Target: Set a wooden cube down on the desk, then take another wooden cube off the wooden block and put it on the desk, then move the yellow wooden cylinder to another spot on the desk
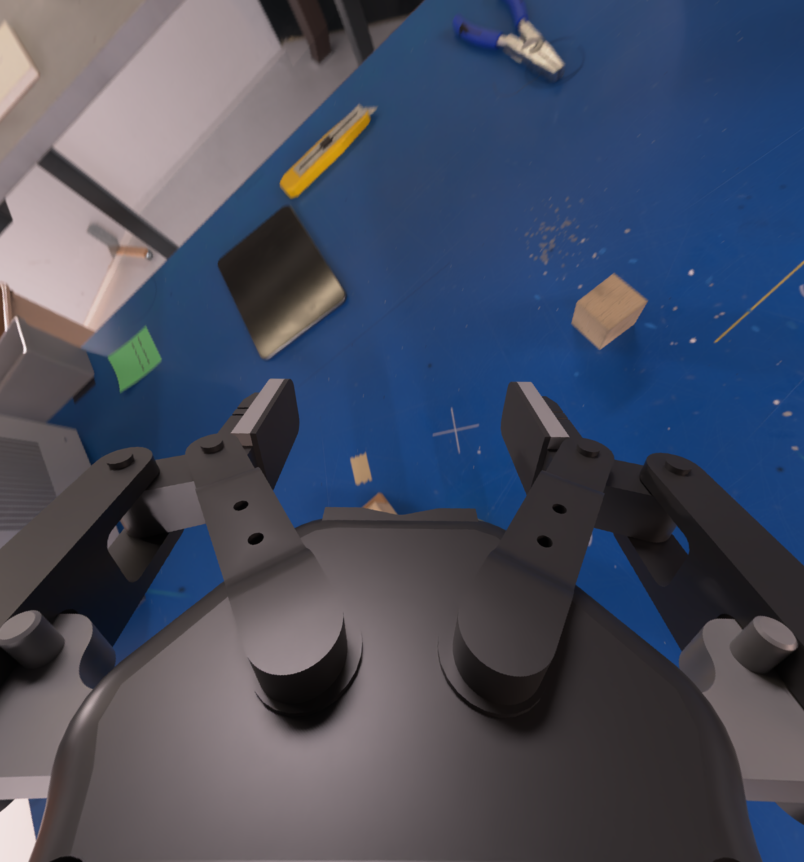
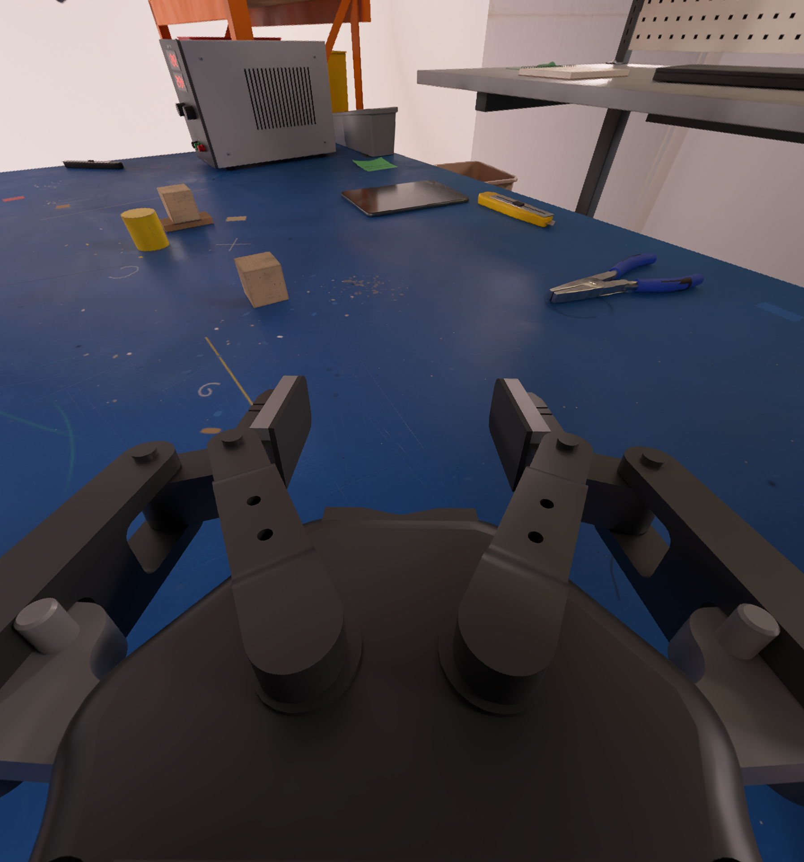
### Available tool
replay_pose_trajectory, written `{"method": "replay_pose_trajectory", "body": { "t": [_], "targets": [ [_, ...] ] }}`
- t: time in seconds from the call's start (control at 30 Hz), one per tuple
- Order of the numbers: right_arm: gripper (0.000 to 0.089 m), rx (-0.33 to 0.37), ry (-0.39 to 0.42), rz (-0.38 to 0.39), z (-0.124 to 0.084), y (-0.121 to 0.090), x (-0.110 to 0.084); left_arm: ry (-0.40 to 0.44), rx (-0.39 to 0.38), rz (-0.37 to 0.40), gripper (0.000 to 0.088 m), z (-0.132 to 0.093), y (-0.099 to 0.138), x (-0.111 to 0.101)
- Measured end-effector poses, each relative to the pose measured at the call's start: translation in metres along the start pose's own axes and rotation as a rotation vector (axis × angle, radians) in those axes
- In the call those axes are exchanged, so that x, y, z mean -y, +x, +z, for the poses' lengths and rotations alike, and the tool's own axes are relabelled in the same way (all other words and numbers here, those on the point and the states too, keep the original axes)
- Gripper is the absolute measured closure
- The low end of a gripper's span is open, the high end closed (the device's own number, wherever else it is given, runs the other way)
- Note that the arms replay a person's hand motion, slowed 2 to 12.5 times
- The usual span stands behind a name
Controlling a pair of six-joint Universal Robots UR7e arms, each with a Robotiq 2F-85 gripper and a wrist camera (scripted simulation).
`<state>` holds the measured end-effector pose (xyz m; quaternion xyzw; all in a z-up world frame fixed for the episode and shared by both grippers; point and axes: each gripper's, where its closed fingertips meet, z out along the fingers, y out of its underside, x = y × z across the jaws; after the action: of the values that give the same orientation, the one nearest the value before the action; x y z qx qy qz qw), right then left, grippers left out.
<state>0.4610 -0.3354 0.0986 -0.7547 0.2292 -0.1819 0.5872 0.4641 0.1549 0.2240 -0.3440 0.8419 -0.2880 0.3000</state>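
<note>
The left gripper (image 1: pixel 400 420) hangs above the blue desk (image 1: pixel 460 196) with its jaws spread wide and nothing between them; a chalk cross on the desk shows in the gap. Just behind its palm edge, at about 6 o'clock from the fingertips, a pale wooden corner (image 1: pixel 379 503) peeks out, too hidden to tell what it belongs to. At 2 o'clock from this gripper a wooden cube (image 1: pixel 609 309) sits alone on the desk, clear of both fingers. Farther out at 11 o'clock lie a dark tablet (image 1: pixel 281 282), then a yellow utility knife (image 1: pixel 326 150), and at 1 o'clock blue-handled pliers (image 1: pixel 514 42); a green sticky note (image 1: pixel 134 358) lies at 9 o'clock by the desk edge. The right gripper (image 2: pixel 400 420) is likewise wide apart and empty over bare desk. From it, at 11 o'clock, the same lone cube (image 2: pixel 261 278) rests on the surface. Beyond that, still at 11 o'clock, the yellow wooden cylinder (image 2: pixel 144 229) stands upright, just beside a flat wooden block (image 2: pixel 190 221) that carries a second cube (image 2: pixel 177 202) on top. A grey power supply (image 2: pixel 255 100) stands at 11 o'clock at the far edge.
</note>
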Motion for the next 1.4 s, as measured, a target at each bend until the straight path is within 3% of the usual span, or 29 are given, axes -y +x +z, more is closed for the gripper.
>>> {"method": "replay_pose_trajectory", "body": {
  "t": [0.17,0.33,0.5,0.67,0.8,1.0,1.4],
  "targets": [
    [0.0212,0.012,0.003,-0.005,0.001,-0.004,0.001,-0.093,0.052,-0.107,0.0128,-0.004,-0.01,-0.043],
    [0.0213,0.017,0.002,-0.015,0.001,-0.007,0.002,-0.182,0.085,-0.278,0.0124,-0.004,-0.013,-0.085],
    [0.0213,0.017,0.002,-0.026,0.002,-0.009,0.003,-0.221,0.079,-0.471,0.0121,-0.002,-0.005,-0.116],
    [0.0213,0.019,0.003,-0.027,0.002,-0.01,0.004,-0.251,0.102,-0.598,0.0081,0.002,0.0,-0.142],
    [0.0213,0.024,0.006,-0.022,0.002,-0.011,0.004,-0.27,0.121,-0.646,0.0031,0.005,0.005,-0.155],
    [0.0213,0.03,0.006,-0.012,0.003,-0.011,0.003,-0.279,0.131,-0.686,0.0028,0.012,0.015,-0.163],
    [0.0213,0.037,-0.006,-0.007,0.005,-0.012,0.0,-0.294,0.149,-0.686,0.0028,0.025,0.02,-0.162]
  ]
}}
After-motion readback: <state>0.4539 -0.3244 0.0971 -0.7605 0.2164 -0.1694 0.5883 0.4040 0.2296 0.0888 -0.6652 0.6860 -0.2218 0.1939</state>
